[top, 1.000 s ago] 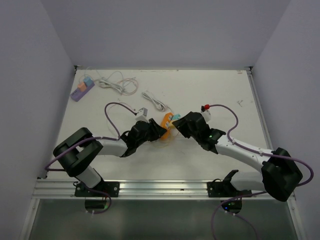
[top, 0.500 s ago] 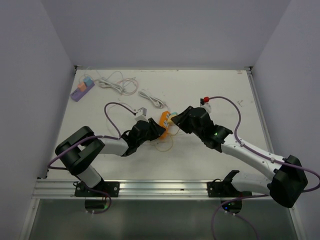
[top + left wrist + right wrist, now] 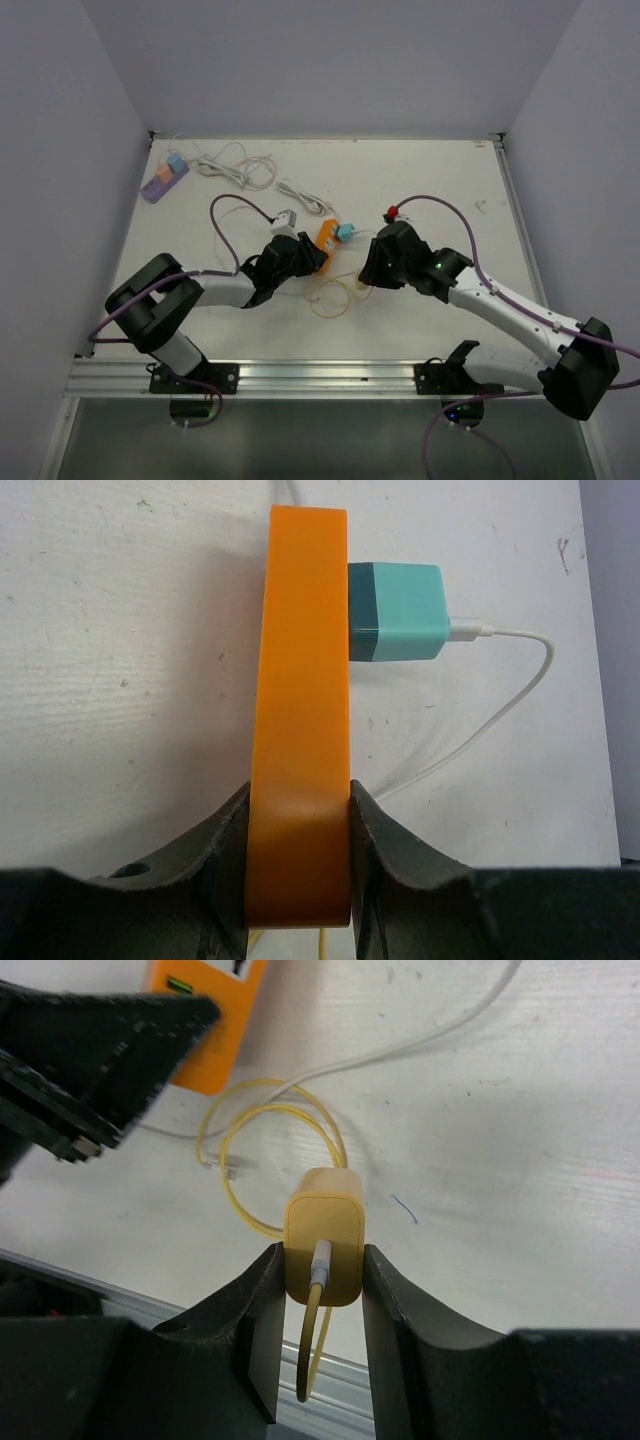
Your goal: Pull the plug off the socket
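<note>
Since a second ago the right gripper point(image 3: 322, 1256) has drawn back from the orange socket strip point(image 3: 305, 630) toward the near right, taking the yellow plug point(image 3: 324, 1222) with it. That plug is now clear of the strip and is pinched between the two dark fingers point(image 3: 262, 1310), with its flat face toward the wrist camera. Its yellow cable point(image 3: 310, 1345) leaves the plug's near end, and loose loops of it lie on the white table point(image 3: 120, 660) between the two arms. The left gripper point(image 3: 298, 810) is clamped on the near end of the strip, one finger pressed to each long side, holding it on edge. A teal plug point(image 3: 395, 612) is seated in the strip's right face near its far end, and its white cable point(image 3: 520, 680) curves away to the right and back toward the near side. A purple socket strip point(image 3: 165, 178) lies well apart at the far left corner of the table.
</note>
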Controlling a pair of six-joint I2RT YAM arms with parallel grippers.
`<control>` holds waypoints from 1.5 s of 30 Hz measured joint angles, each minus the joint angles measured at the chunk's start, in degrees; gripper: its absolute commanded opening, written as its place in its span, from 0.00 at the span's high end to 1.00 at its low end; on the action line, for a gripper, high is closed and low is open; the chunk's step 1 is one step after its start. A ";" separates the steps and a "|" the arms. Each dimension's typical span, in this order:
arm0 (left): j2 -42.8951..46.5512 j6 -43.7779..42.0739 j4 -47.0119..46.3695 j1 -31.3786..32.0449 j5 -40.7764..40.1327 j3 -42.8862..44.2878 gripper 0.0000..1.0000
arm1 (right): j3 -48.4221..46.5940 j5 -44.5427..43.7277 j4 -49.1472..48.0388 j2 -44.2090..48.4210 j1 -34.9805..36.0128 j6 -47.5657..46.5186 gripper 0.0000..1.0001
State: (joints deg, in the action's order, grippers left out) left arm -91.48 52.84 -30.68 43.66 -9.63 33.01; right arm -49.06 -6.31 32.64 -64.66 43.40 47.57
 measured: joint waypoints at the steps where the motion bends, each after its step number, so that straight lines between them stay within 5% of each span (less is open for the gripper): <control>1: 0.00 -0.02 -0.02 -0.24 0.33 0.00 1.00 | 0.00 0.17 1.44 -0.20 0.00 -1.03 0.91; 11: -0.39 1.84 -2.69 -1.97 4.46 -0.92 1.00 | 0.00 1.44 7.43 -7.02 0.00 -6.29 0.60; 20: -6.95 9.99 -16.72 -4.81 13.53 -6.19 1.00 | -3.93 0.22 11.17 -7.28 0.00 -9.38 0.32; 29: -9.11 12.66 -19.41 -5.55 17.14 -6.67 1.00 | -10.67 -1.75 9.77 -8.07 0.00 -11.23 0.27; 36: -8.96 14.75 -21.03 -7.28 19.54 -8.28 1.00 | -16.02 -5.51 6.10 -17.62 1.40 -11.15 0.28; 45: -9.07 16.59 -23.41 -9.27 22.18 -10.21 0.79 | -24.55 -10.43 3.65 -23.19 2.75 -11.63 0.28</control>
State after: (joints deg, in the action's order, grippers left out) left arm -100.55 69.43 -54.08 34.39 12.56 22.81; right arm -73.60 -16.73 36.29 -87.85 46.15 35.94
